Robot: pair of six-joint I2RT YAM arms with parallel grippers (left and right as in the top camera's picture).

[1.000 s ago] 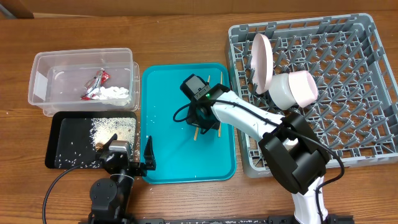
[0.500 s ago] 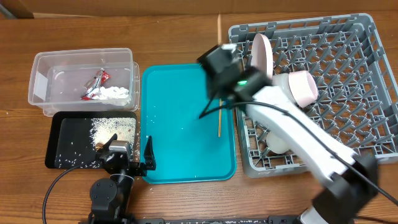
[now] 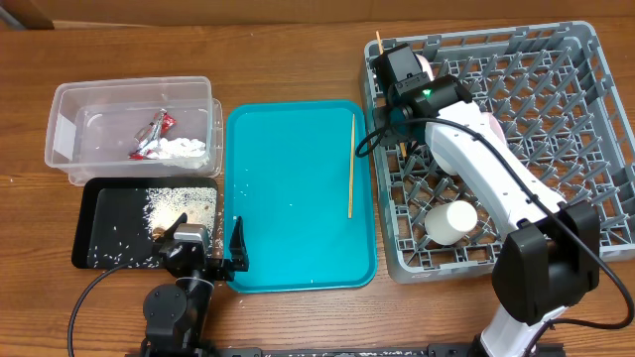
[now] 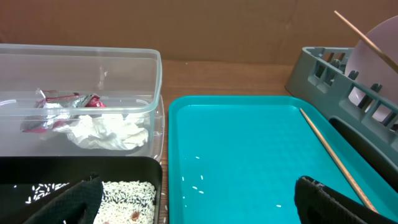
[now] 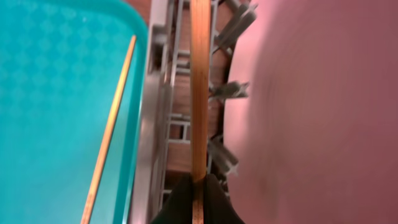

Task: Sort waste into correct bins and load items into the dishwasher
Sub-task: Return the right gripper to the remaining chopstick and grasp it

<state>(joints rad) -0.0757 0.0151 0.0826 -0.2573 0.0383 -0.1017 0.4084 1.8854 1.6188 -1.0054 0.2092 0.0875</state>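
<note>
My right gripper (image 3: 399, 99) is shut on a wooden chopstick (image 3: 378, 38) over the back left corner of the grey dish rack (image 3: 556, 149). The right wrist view shows the fingertips (image 5: 186, 199) pinching that chopstick (image 5: 200, 93) next to the pale-pink bowl (image 5: 311, 112). The second chopstick (image 3: 350, 164) lies on the teal tray (image 3: 288, 198) along its right edge. A white cup (image 3: 458, 218) lies in the rack. The clear tub (image 3: 69, 99) holds the red wrapper (image 3: 154, 132) and tissue (image 3: 181, 149). The black tray (image 3: 109, 213) holds rice (image 3: 179, 205). My left gripper (image 3: 208, 256) is open and empty.
The left wrist view shows the white plate (image 4: 379, 50) standing upright in the rack's back left corner, with the held chopstick (image 4: 367, 37) slanting in front of it. A few rice grains (image 4: 196, 177) lie on the teal tray. The wooden table (image 3: 298, 59) surrounds everything.
My right gripper lifted one chopstick off the teal tray and carried it back and right over the rack. The other chopstick now lies by the tray's right edge. The left arm has not moved.
</note>
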